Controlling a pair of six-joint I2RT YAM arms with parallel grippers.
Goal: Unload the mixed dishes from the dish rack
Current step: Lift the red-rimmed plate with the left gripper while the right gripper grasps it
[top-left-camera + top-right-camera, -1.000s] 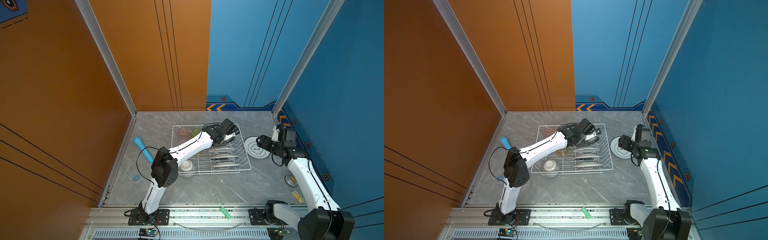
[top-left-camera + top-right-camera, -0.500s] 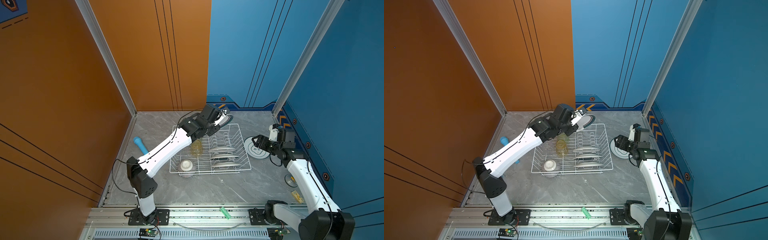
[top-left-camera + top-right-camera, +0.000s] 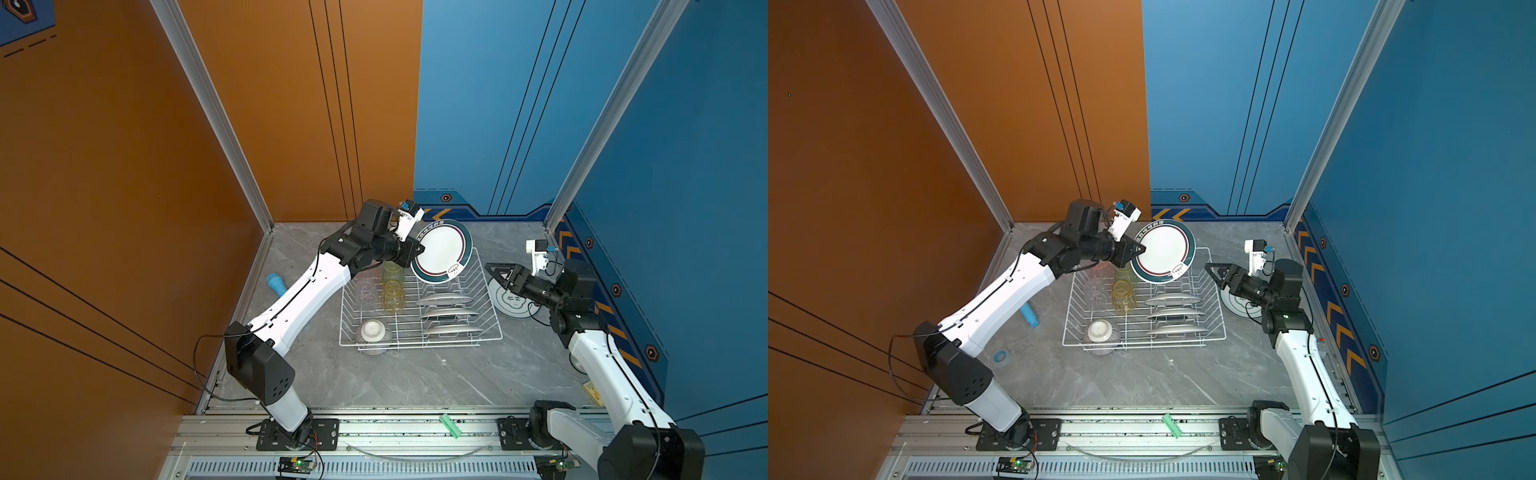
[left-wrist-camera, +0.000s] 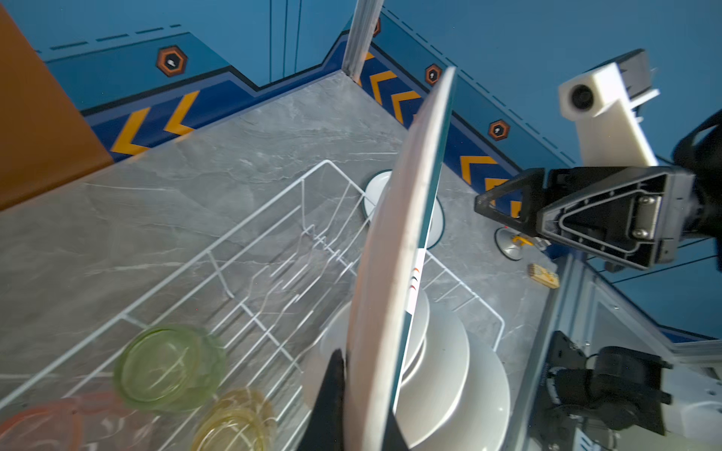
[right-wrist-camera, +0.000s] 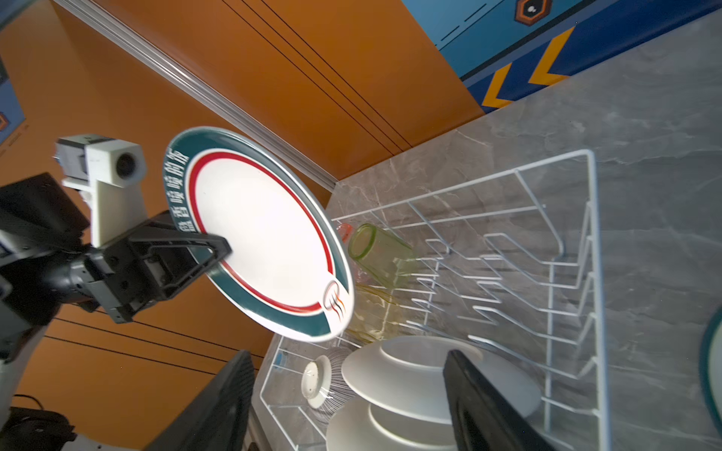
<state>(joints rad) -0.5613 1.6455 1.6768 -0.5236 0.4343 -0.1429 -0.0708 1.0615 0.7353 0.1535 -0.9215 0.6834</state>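
Newly lifted off the dish rack (image 3: 457,340), the plate (image 3: 444,255) hangs mid-frame, rim pinched in the left gripper (image 3: 419,249). Right gripper (image 3: 494,276) gapes empty to its right.

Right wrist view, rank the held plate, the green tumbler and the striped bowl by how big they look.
1. held plate, clearly largest, though it hangs in front of the tumbler.
2. green tumbler.
3. striped bowl, partly hidden behind a racked plate, so its rank under the tumbler is unsure.
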